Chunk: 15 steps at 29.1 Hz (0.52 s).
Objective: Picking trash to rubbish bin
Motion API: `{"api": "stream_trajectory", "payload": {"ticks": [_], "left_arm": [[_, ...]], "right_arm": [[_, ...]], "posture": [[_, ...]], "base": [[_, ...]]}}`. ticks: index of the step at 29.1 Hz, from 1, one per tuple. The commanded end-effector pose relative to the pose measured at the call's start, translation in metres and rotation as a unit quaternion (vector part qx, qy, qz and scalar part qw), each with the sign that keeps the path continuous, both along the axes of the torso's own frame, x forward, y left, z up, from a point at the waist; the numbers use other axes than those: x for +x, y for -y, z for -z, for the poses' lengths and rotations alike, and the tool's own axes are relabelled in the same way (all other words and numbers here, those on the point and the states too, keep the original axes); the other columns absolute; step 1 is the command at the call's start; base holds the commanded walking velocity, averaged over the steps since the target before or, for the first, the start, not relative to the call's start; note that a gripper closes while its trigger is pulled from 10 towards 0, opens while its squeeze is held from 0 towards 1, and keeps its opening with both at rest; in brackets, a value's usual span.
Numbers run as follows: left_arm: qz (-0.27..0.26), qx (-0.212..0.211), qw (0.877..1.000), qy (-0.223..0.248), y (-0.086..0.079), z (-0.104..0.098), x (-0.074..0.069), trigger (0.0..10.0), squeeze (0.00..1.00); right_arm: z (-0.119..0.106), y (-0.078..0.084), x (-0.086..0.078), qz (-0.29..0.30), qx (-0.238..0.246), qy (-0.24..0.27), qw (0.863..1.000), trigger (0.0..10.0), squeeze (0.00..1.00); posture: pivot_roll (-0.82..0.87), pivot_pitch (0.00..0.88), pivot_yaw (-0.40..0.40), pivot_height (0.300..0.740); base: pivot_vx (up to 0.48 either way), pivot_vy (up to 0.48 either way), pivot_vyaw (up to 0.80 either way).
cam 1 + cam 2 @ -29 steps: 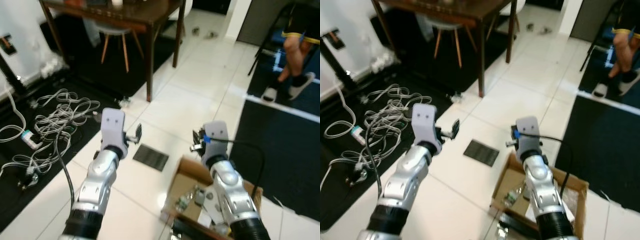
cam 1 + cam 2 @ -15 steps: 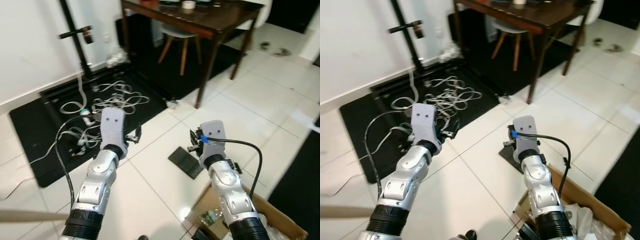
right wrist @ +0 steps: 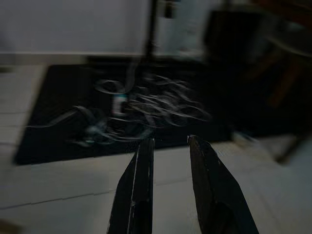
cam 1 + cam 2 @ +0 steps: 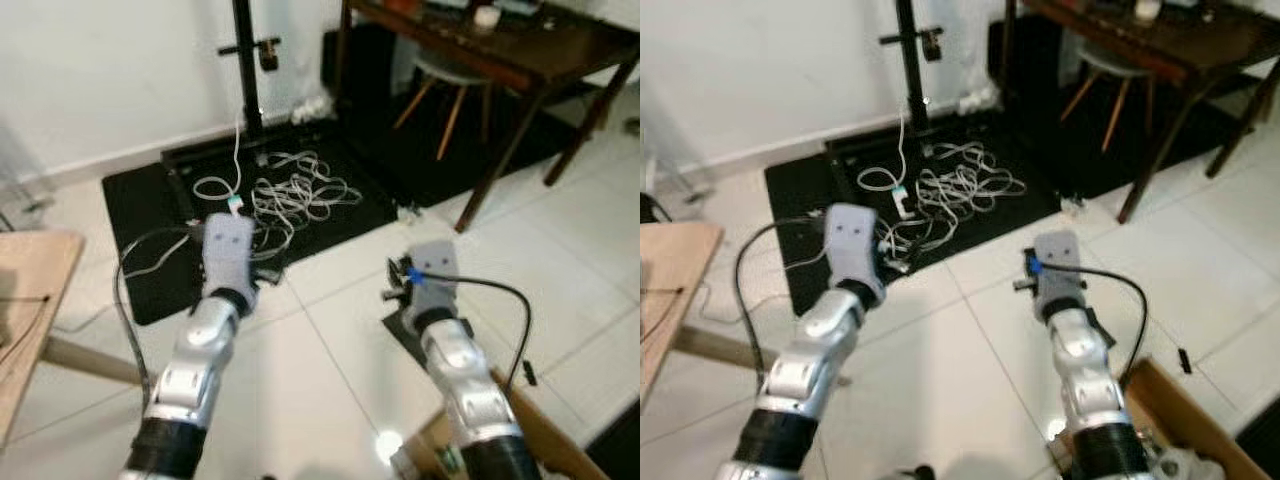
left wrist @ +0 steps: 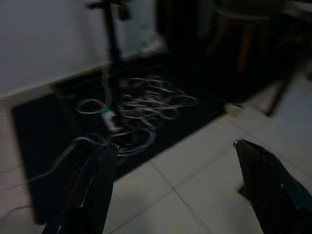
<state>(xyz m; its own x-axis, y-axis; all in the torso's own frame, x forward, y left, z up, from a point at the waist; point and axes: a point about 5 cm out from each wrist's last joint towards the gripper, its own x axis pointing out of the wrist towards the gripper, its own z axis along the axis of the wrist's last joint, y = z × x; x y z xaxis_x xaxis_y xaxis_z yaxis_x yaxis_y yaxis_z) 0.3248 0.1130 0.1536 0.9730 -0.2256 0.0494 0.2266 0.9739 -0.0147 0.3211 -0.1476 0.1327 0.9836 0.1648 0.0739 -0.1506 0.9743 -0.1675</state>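
White floor tiles (image 4: 330, 380), tangled cables (image 4: 295, 195) on black mat (image 4: 150, 200); left gripper (image 5: 178, 190) spread wide, right gripper (image 3: 168, 187) narrowly parted, both empty

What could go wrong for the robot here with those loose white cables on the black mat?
The tangle of white cables lies on the black floor mat just ahead; stepping there could snag a foot. The open left gripper might catch a cable if lowered. The brown cardboard box sits beside the right arm, so a turn could bump it.
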Motion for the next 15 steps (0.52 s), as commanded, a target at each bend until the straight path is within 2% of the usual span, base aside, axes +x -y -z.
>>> {"api": "stream_trajectory", "payload": {"ticks": [1, 15], "left_arm": [[-0.001, 0.004, 1.0, -0.004, -0.0007, 0.0032, -0.0017, 10.0, 0.0], [-0.001, 0.004, 1.0, -0.005, -0.0008, 0.0035, -0.0017, 10.0, 0.0]], "right_arm": [[0.0033, 0.0017, -0.0016, 0.003, 0.0, -0.007, 1.0, 10.0, 0.0], [0.0035, 0.0007, -0.0015, 0.002, 0.001, -0.008, 1.0, 10.0, 0.0]], "posture": [[-0.04, 0.152, 0.015, 0.74], [-0.04, 0.15, 0.015, 0.74]], "base": [[0.0, 0.0, 0.8], [0.0, 0.0, 0.8]]}}
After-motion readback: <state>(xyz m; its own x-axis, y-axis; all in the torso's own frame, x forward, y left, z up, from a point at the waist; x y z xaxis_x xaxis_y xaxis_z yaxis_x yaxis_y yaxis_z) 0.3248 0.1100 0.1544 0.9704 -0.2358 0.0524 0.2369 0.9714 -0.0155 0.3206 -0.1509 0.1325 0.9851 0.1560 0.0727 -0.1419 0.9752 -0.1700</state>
